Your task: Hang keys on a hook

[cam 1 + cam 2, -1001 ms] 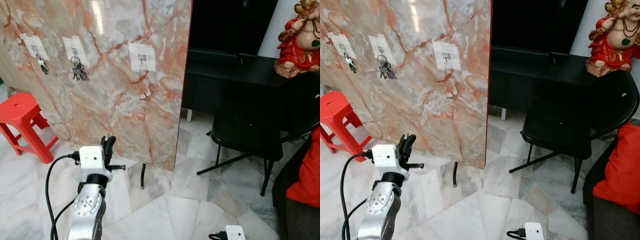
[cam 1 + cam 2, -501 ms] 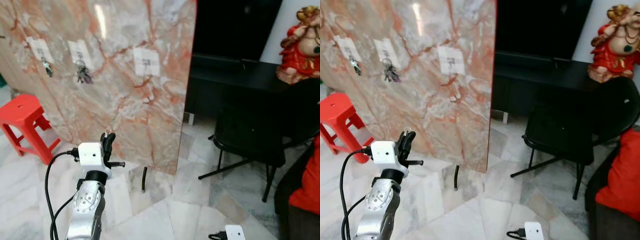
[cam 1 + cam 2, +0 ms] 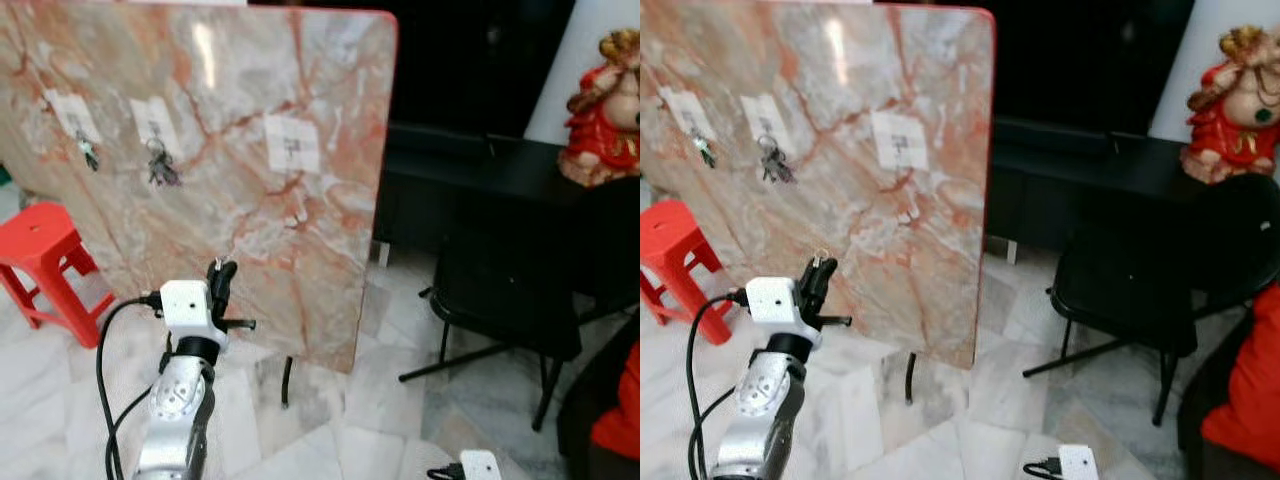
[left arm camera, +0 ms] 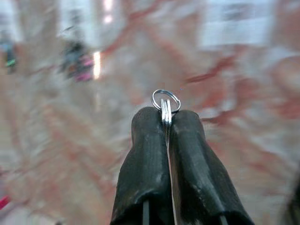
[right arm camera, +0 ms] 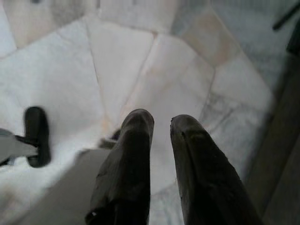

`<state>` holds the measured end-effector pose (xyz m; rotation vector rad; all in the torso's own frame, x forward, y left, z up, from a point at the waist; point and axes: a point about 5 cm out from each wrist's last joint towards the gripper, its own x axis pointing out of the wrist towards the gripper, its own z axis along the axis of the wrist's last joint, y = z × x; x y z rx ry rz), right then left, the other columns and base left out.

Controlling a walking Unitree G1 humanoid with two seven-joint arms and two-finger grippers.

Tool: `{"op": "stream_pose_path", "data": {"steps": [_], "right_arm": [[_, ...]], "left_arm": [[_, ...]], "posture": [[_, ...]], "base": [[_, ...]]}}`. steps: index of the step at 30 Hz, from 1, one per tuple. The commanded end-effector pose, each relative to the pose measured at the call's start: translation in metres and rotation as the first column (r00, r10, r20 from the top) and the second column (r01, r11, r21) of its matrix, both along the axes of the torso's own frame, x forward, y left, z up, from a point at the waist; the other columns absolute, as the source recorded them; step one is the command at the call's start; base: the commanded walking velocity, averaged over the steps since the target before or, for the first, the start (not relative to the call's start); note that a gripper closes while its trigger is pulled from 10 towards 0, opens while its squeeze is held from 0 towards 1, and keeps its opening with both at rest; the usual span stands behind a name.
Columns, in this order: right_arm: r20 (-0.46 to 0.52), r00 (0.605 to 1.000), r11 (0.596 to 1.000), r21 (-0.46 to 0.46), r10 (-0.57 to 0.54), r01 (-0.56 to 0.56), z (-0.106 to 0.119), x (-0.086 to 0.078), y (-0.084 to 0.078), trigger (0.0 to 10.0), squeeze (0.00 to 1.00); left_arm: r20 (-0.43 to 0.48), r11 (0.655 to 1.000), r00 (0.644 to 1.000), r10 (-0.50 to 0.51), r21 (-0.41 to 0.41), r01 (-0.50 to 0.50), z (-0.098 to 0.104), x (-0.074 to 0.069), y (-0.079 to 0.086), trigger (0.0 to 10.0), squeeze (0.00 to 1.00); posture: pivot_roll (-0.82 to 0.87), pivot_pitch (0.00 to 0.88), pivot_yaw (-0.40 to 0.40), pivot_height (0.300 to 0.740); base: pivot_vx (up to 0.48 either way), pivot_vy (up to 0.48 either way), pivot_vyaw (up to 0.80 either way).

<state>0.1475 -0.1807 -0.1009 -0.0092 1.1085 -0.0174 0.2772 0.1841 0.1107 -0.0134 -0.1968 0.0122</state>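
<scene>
Raised a little higher than a second ago, the left gripper (image 4: 166, 123) has its fingers (image 4: 146, 154) pressed together on the keys (image 4: 166, 104), whose ring pokes out above the tips. Ahead stands the marble board (image 3: 250, 150), its right-hand hook (image 3: 290, 147) bare. The right gripper (image 5: 159, 123) hangs over the floor (image 5: 140, 61), fingers slightly spread.

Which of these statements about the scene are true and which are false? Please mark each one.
1. The left gripper is shut on a key ring. True.
2. All three hooks on the marble board already hold keys. False: the rightmost hook is bare; the other two carry keys.
3. The right gripper holds keys too. False: its fingers are slightly apart, with nothing between them.
4. A red stool stands left of the board. True.
</scene>
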Motion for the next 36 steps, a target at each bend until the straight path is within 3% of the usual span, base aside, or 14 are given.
{"op": "stream_pose_path", "data": {"steps": [1, 31, 36], "right_arm": [[0.003, 1.000, 1.000, -0.012, -0.004, 0.004, 0.001, 0.001, -0.005, 10.0, 0.00], [0.000, 1.000, 1.000, -0.020, 0.004, -0.004, 0.001, 0.000, -0.005, 10.0, 0.00], [0.000, 1.000, 1.000, -0.022, 0.006, -0.006, 0.000, 0.000, -0.005, 10.0, 0.00]], "left_arm": [[0.011, 1.000, 1.000, -0.013, -0.001, 0.013, 0.004, 0.002, -0.003, 10.0, 0.00], [0.032, 0.997, 0.997, -0.072, 0.010, 0.072, 0.012, 0.003, -0.014, 10.0, 0.00], [0.037, 0.995, 0.994, -0.104, 0.011, 0.104, 0.015, 0.003, -0.018, 10.0, 0.00]], "posture": [[-0.02, 0.000, -0.014, 0.736], [-0.02, 0.000, -0.016, 0.736], [-0.02, 0.000, -0.017, 0.736]], "base": [[0.300, 0.000, 0.00], [0.306, 0.000, 0.00], [0.000, 0.000, 0.00]]}}
